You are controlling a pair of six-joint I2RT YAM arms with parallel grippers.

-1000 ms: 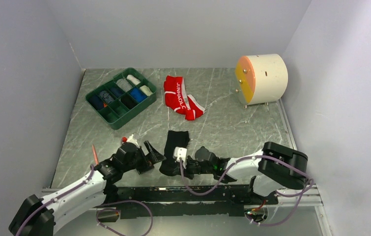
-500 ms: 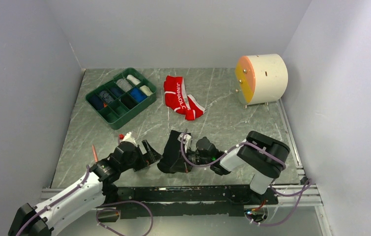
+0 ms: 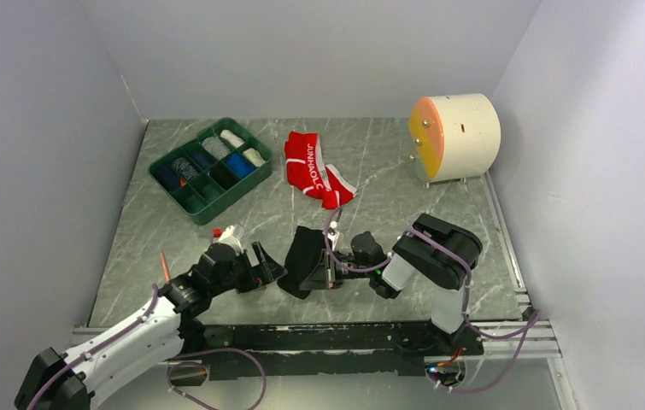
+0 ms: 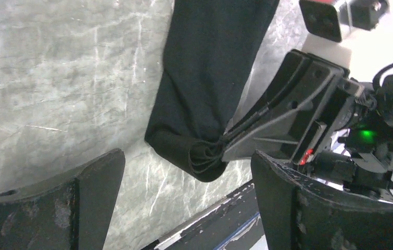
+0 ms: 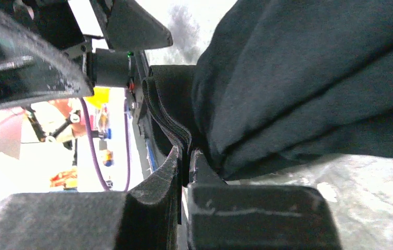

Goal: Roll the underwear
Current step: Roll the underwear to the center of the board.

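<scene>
Overhead: holding rolled bundles, white, blue and dark, in the compartments of the green tray [image 3: 175, 202] toward the far left corner of the surface [image 3: 387, 213]; showing the red underwear [image 3: 310, 166] crumpled just beside it.

Left wrist: spreading the left gripper [image 4: 186, 155] wide, released, just beside the black underwear [image 4: 210, 67] near the near edge.

Right wrist: clamping the right gripper [image 5: 185, 156] tight on its folded edge.

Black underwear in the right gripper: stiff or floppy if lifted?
Likely floppy: the black underwear drapes in soft folds from the pinch of the right gripper. Probably light: only a thin layered edge is clamped. Folds may sag on release.
</scene>
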